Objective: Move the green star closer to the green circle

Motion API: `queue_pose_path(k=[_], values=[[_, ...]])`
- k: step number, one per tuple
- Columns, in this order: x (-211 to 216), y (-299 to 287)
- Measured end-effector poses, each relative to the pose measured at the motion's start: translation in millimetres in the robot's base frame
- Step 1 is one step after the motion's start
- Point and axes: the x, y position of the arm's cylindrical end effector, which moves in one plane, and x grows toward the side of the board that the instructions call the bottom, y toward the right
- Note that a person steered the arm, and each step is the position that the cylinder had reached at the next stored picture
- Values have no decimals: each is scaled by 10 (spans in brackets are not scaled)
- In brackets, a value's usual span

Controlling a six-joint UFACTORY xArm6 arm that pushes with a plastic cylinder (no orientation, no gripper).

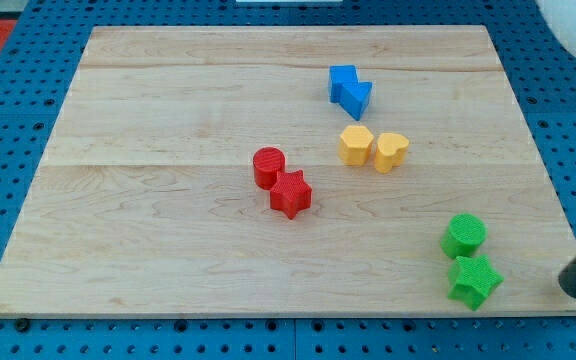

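Note:
The green star (474, 280) lies near the board's bottom right corner. The green circle (464, 235) stands just above it, nearly touching. My tip (572, 291) is at the view's right edge, over the board's bottom right corner, to the right of the green star and apart from it.
A red circle (268, 166) and a red star (291, 194) touch near the board's middle. A yellow hexagon (356, 144) and a yellow heart (391, 151) sit side by side above right. Two blue blocks (348, 90) touch near the top. The wooden board (168, 120) lies on a blue pegboard.

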Motion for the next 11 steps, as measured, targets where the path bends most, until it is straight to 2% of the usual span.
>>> queue_pose_path(k=[5, 7, 11], values=[[83, -906], [83, -918], [-203, -1076]])
